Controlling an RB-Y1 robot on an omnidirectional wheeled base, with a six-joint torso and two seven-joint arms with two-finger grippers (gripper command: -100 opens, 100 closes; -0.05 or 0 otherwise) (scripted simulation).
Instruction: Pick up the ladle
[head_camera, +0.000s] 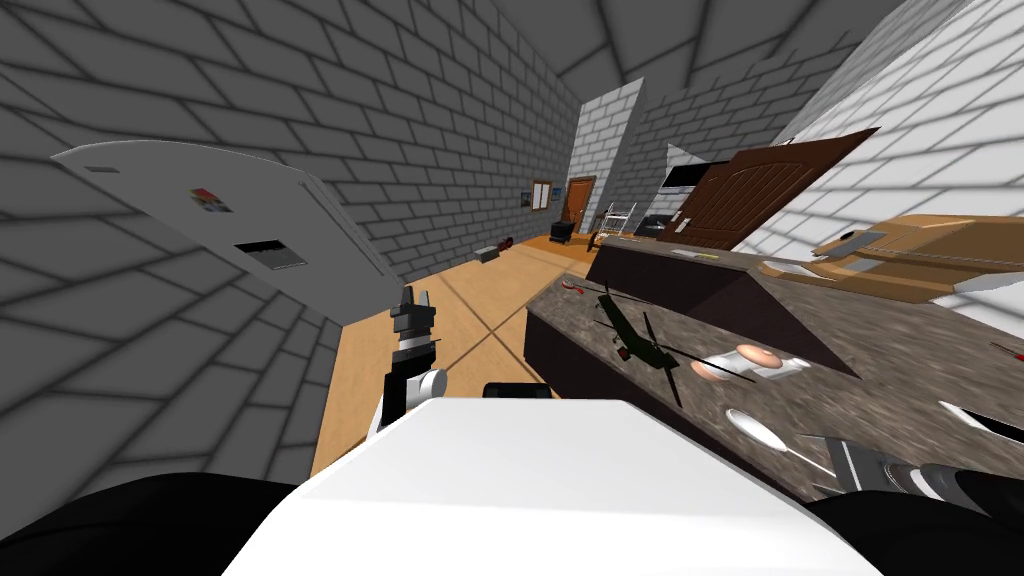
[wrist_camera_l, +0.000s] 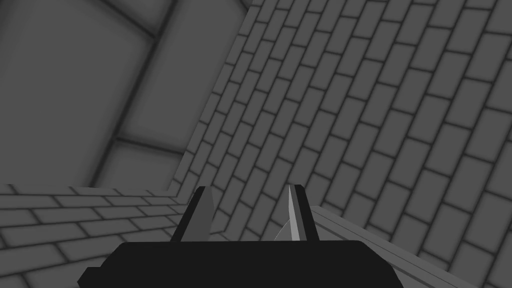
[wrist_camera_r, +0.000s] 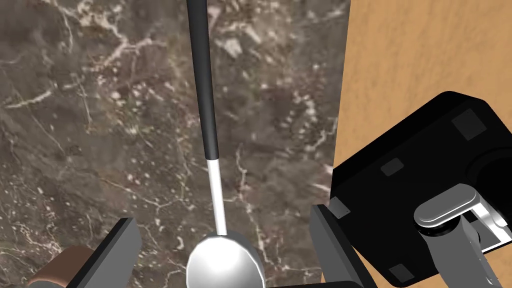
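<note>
The ladle (wrist_camera_r: 216, 165) lies flat on a dark marbled countertop (wrist_camera_r: 100, 125). It has a shiny silver bowl, a thin silver neck and a long black handle. My right gripper (wrist_camera_r: 227, 250) hangs over it, open, with the bowl between its fingers (wrist_camera_r: 125, 247) and the handle running straight away from the hand. In the head view the ladle (head_camera: 757, 430) rests near the counter's near edge, with my right hand (head_camera: 850, 465) just beside it. My left gripper (head_camera: 416, 298) is held out over the wooden floor, open and holding nothing (wrist_camera_l: 250, 215).
On the countertop (head_camera: 800, 320) beyond the ladle lie a dark green toy helicopter (head_camera: 635, 340) and some pale dishes (head_camera: 745, 362). A brown rounded object (wrist_camera_r: 55, 262) sits by my right hand. A white fridge (head_camera: 230, 230) stands at left and a brown door (head_camera: 750, 195) behind the counter.
</note>
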